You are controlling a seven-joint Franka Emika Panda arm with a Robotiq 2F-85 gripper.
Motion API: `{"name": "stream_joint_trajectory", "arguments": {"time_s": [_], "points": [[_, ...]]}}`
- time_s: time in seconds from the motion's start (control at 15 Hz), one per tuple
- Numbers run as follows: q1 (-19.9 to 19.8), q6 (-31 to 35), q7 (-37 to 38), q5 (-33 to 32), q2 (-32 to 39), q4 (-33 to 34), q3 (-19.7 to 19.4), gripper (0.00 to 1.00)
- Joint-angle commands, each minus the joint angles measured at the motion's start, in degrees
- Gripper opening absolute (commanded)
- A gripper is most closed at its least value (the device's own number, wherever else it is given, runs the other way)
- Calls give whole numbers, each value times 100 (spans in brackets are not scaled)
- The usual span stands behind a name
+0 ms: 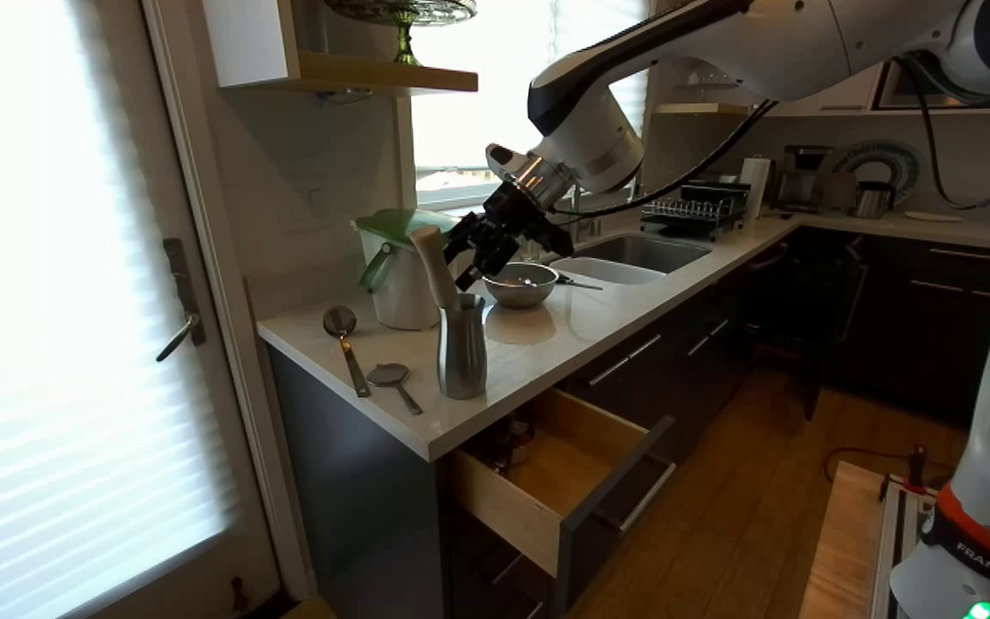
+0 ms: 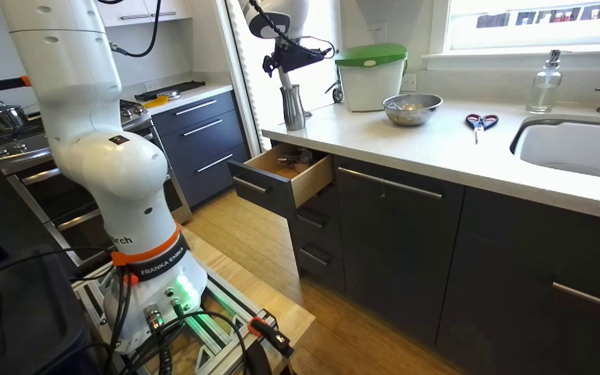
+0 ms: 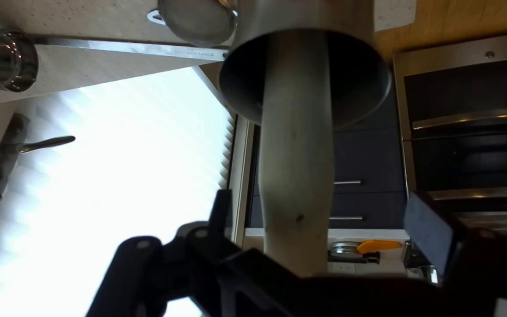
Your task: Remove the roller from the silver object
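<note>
Roller (image 1: pixel 436 268) of pale wood stands in the silver object (image 1: pixel 462 352), its lower end hidden inside the dark mouth and its upper length leaning out past the rim. The silver object is upright on the pale counter (image 1: pixel 581 318), near the corner, with an open drawer (image 1: pixel 611 520) below the edge; the things inside that drawer are too dim to name. The gripper (image 3: pixel 324 220) is up by the roller's top portion, its black fingers (image 3: pixel 428 233) spread wide, one on either side of the wood; in the wrist view a gap shows between the wood and each finger, and the gripper's body hides the roller's upper end. The arm (image 1: pixel 718 52) extends over the counter. On the same corner lie a long-handled metal utensil (image 1: pixel 339 322) and a small round strainer (image 1: pixel 388 375), near each other and apart from the silver object. Farther back stands a white bin (image 2: pixel 371 86) with a green lid (image 2: pixel 378 54), and near it a metal bowl (image 2: pixel 412 117). Scissors (image 2: pixel 481 125) lie on the counter between the bowl and the sink (image 2: pixel 581 151).
</note>
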Motion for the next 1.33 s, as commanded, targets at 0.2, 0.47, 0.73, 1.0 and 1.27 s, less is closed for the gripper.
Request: {"name": "stream_joint_trajectory", "arguments": {"time_s": [0.2,0.47,0.73,1.0,1.27], "points": [[-167,-30,-218,81,306,277,184,100],[-187,-44,-238,49,410,381,228,76],[-205,-52,-244,12,449,430,238,45],[-238,-53,-233,-30,421,440,224,18],[-290,-124,-174,-64,302,387,202,18]]}}
